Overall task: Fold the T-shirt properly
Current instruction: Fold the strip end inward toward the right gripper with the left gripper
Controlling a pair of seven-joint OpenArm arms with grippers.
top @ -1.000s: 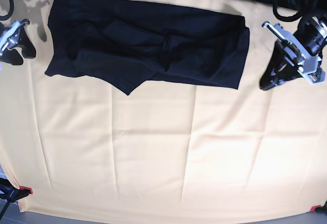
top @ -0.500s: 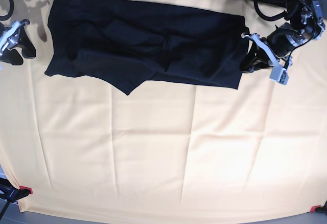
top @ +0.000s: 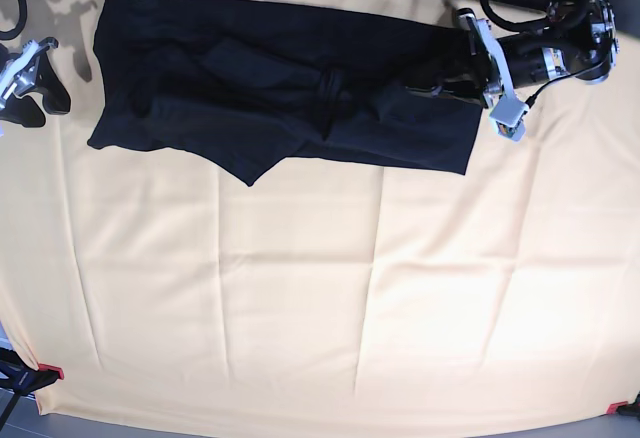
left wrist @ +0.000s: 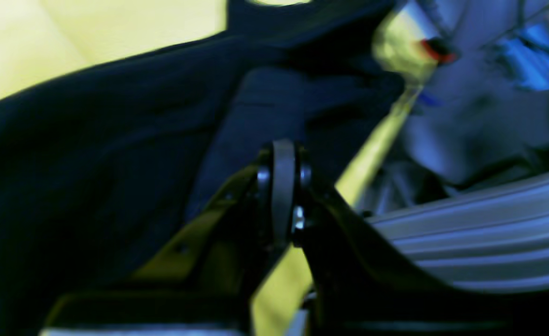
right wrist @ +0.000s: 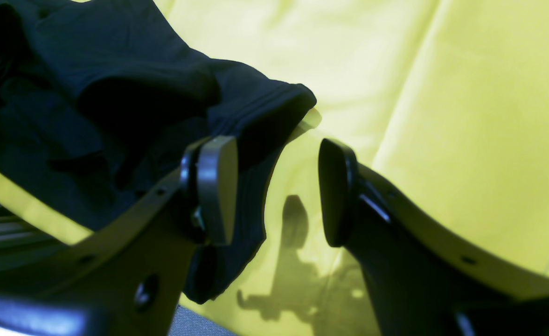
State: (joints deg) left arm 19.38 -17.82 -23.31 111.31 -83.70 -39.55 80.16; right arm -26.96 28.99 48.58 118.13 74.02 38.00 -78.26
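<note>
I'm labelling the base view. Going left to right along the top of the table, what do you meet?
Right gripper → T-shirt → left gripper, over the shirt's right end.

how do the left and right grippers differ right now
The left gripper is shut, its pads pressed together, while the right gripper stands open with a clear gap. The left reaches over the T-shirt at its edge; the right sits beside the shirt's other end, over the yellow cloth. Both share dark curved fingers.

Bright, even light from above; the left wrist view is very blurry (the base view bends at its edges).
</note>
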